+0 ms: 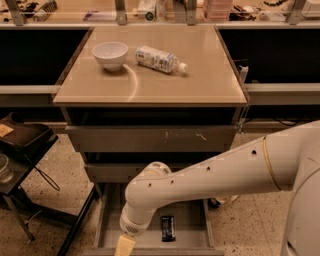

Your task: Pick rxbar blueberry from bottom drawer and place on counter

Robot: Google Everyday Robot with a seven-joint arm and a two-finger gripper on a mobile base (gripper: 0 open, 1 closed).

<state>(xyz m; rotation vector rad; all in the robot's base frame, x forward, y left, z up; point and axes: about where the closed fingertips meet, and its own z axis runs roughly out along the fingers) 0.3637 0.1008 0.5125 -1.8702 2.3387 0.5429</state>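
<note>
The rxbar blueberry (168, 228), a small dark flat bar, lies on the grey floor of the open bottom drawer (195, 225). My white arm reaches down from the right across the drawer. The gripper (125, 246) hangs at the arm's end by the drawer's front left, at the bottom edge of the camera view, left of the bar and apart from it. Only a tan fingertip shows. The tan counter (200, 75) tops the cabinet above.
A white bowl (110, 54) and a clear plastic bottle (159, 59) lying on its side rest on the counter. Two taller grey drawer fronts (150, 139) sit above the open drawer. A black stand (25, 145) is at the left. A cluttered shelf (150, 7) runs behind.
</note>
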